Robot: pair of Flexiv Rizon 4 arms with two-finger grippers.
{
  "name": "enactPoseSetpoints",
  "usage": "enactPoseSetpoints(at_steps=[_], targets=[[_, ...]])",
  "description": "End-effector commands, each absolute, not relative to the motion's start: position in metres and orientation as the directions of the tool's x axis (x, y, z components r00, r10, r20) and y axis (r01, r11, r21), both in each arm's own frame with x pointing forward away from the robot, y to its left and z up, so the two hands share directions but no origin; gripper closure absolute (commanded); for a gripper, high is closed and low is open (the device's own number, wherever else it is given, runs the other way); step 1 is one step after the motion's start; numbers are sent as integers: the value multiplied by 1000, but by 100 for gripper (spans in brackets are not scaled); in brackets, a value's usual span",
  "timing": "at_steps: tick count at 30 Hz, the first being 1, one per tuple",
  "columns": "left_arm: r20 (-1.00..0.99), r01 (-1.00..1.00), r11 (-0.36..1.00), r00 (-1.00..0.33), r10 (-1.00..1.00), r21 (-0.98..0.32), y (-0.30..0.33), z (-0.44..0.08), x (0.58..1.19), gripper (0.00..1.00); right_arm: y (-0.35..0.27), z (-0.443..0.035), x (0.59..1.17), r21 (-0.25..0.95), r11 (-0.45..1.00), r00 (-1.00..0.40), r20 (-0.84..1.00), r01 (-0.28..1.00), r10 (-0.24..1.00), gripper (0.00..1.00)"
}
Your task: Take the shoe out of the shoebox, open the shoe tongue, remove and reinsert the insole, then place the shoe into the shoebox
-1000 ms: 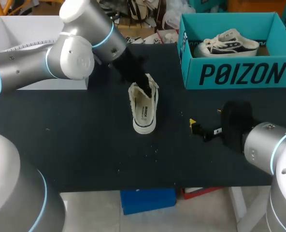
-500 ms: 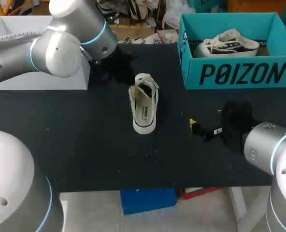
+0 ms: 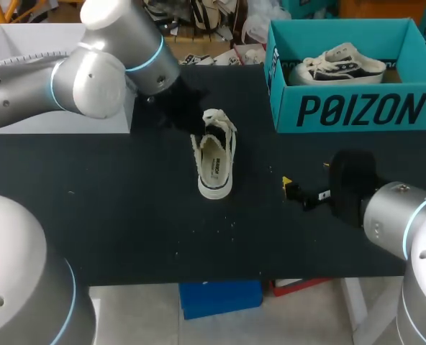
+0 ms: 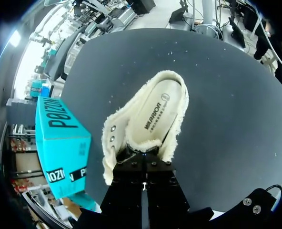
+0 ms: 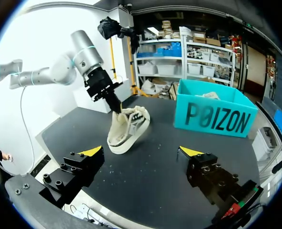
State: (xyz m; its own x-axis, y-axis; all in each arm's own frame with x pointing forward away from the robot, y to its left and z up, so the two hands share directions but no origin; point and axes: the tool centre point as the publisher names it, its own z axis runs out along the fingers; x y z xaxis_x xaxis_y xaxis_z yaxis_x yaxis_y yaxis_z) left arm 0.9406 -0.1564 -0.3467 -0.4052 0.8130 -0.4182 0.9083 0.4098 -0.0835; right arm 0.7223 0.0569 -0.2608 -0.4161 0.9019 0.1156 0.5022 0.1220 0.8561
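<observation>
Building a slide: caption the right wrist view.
Left gripper at the cream shoe opening, teal shoebox nearby, right gripper open.

Left arm point(image 3: 91, 79): silver-grey rounded links, bulbous joints, thin light-blue ring at each joint; pale braided cable along outer link. Right arm point(image 3: 407, 215): same silver shell, same blue ring. Left gripper point(image 4: 142, 160): matte black body, small screws on face. Right gripper point(image 5: 141, 151): two black finger blocks, round screw holes, bright yellow wedge tips, small red part at one base.
</observation>
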Motion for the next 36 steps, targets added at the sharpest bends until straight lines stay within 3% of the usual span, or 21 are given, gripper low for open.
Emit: enactPoseSetpoints(at_steps=[1,11,13,18,36], targets=[[-419,911,403,-400,815,-85,-160,-349,941,100,58,-262,721,858,119,-413,115,499,904,0],[-399,938,346,-318,860,-1,-144,-299,932,100,58,-262,721,858,119,-413,115,499,904,0],[-387,944,330,-301,872,10,-141,-295,929,84,58,-262,721,858,119,-413,115,499,904,0],[-295,961,262,-227,928,87,-134,-300,924,63,58,-262,721,858,119,-413,115,499,904,0],[-214,977,210,-195,957,48,-131,-348,916,66,58,-262,721,858,119,-413,115,499,904,0]])
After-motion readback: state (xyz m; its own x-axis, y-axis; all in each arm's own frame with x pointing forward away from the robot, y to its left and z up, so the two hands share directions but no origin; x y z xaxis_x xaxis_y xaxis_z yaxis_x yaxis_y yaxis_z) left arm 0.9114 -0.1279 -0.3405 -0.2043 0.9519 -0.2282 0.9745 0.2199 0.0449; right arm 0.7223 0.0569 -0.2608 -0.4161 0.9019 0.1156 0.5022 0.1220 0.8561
